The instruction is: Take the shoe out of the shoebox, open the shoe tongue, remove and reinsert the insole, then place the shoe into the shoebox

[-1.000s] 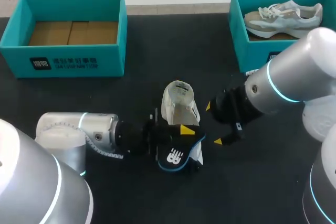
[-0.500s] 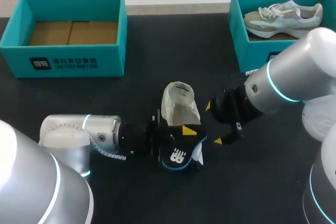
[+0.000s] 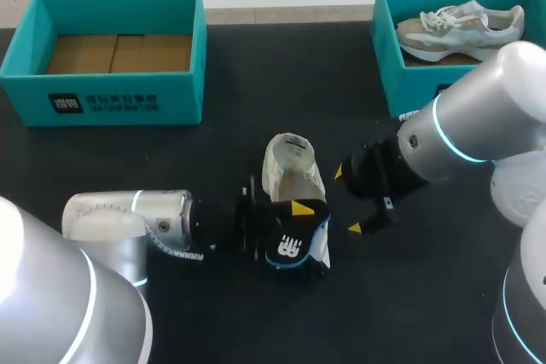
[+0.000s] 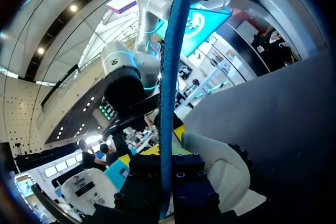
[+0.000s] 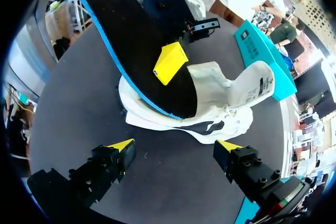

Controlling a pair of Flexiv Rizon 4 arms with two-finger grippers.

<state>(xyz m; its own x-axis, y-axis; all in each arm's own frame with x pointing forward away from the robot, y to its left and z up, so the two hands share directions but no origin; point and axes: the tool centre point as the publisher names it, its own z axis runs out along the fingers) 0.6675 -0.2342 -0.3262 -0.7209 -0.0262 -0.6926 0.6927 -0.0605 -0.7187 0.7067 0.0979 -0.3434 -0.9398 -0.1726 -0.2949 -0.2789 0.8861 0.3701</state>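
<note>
A dark desk (image 3: pixel 256 83) is seen from above, with a robot arm coming in from each side. A white shoe (image 3: pixel 293 172) lies on the desk near its middle, outside both boxes.

On the robot's side of the white shoe, the left fingers (image 3: pixel 296 223) are clamped on a black insole (image 3: pixel 290 249) with a bright blue rim. One yellow tip presses on the insole's black face. In the left wrist view the insole appears edge-on, running up between the two dark finger blocks. The insole is tilted. Its end with the white logo is raised away from the white shoe, and its other end is over the shoe's opening. Whether that lower end touches the inside of the shoe is hard to make out.

Just to the right of the white shoe, the right fingers (image 3: pixel 348 200) are spread wide and hold nothing. Both yellow tips point toward the shoe and neither touches it.

Beyond the white shoe to its left, at the desk's far edge, stands a teal shoebox (image 3: pixel 111 95) with brown cardboard (image 3: pixel 119 53) showing on its floor. Beyond the white shoe to its right stands a second teal shoebox (image 3: pixel 388 49). A pale shoe (image 3: pixel 461 27) with white laces lies inside it.
</note>
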